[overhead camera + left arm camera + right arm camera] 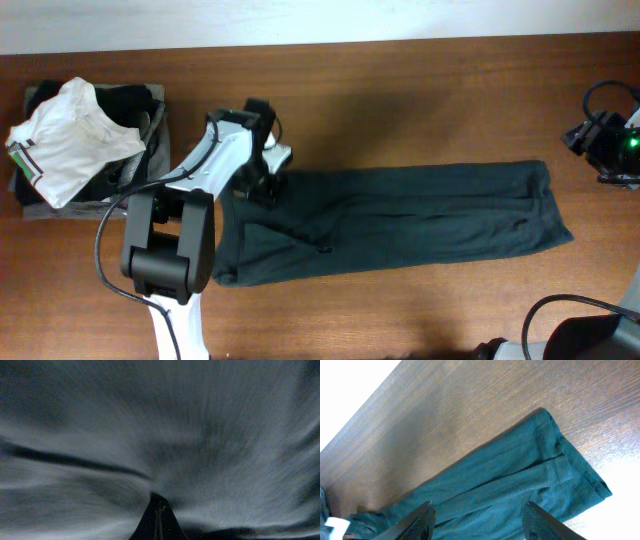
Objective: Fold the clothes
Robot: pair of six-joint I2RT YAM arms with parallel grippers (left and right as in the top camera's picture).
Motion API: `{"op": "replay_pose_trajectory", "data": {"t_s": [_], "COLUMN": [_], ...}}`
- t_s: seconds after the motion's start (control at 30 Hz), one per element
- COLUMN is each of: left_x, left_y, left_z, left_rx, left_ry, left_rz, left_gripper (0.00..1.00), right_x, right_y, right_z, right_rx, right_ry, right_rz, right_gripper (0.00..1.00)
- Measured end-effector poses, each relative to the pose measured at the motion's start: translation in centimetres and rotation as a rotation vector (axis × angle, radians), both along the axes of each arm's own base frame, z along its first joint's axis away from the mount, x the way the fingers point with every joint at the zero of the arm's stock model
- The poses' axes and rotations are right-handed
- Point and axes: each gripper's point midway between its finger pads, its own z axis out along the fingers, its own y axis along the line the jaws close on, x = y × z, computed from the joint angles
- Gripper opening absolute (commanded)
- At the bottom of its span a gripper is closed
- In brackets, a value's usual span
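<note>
A long dark grey-green garment [400,220] lies flat across the middle of the brown, wood-grained worktop [400,90], running left to right. Its cloth is soft and matte, with shallow creases and one lengthwise seam or fold. The right end is a straight hemmed edge, which shows in the right wrist view as a stitched band with a squared corner [580,475]. The left end is broader and more rumpled. The left fingers [262,188] sit at the far-left corner of this garment. From the wrist they show as a single dark wedge [159,520], closed together just over the cloth, which fills the blurred view with wrinkles fanning out from the tip. The right fingers [420,520] are dark, blunt and apart, with nothing between them. They hang above the garment's right end, and that arm sits at the right edge of the worktop. At the far left, well apart from the garment, is a pile [140,150] of folded black and grey pieces. A crumpled white piece [65,145] is draped loosely on top of it.
</note>
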Motion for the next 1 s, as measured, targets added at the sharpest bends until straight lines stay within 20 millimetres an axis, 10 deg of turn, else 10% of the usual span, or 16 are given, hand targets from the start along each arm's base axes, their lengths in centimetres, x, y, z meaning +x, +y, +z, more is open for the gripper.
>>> {"op": "replay_pose_trajectory", "data": {"t_s": [0.13, 0.23, 0.3, 0.47, 0.57, 0.7, 0.77, 1.0], "left_x": [-11.8, -11.7, -9.0, 3.9, 5.8, 9.3, 13.0, 17.0], "left_y": [-1.0, -1.7, -0.7, 1.4, 4.3, 6.4, 10.6, 12.4], "left_z": [1.7, 4.2, 6.9, 5.4, -0.9, -1.4, -1.1, 4.5], "left_rx": [-0.054, -0.103, -0.107, -0.003, 0.085, 0.042, 0.034, 0.056], "left_ry": [0.466, 0.401, 0.188, -0.348, -0.299, -0.377, -0.468, -0.475], "left_rz": [-0.017, -0.014, 0.025, 0.152, 0.241, 0.324, 0.431, 0.457], "left_gripper": [0.01, 0.00, 0.08, 0.00, 0.00, 0.00, 0.00, 0.47], "right_x": [0.0, 0.0, 0.0, -0.2, -0.3, -0.3, -0.2, 0.5], "right_y": [0.0, 0.0, 0.0, 0.1, 0.2, 0.2, 0.3, 0.2], "right_z": [0.0, 0.0, 0.0, -0.1, -0.2, -0.2, -1.2, -17.4], "right_rx": [0.000, -0.001, -0.001, 0.005, 0.009, 0.012, 0.021, 0.009], "right_ry": [0.000, -0.001, -0.002, 0.007, 0.014, 0.017, 0.032, 0.276], "right_rz": [0.000, 0.001, 0.000, 0.000, 0.000, 0.000, 0.004, 0.202], "right_gripper": [0.60, 0.60, 0.60, 0.64, 0.65, 0.70, 0.71, 0.99]}}
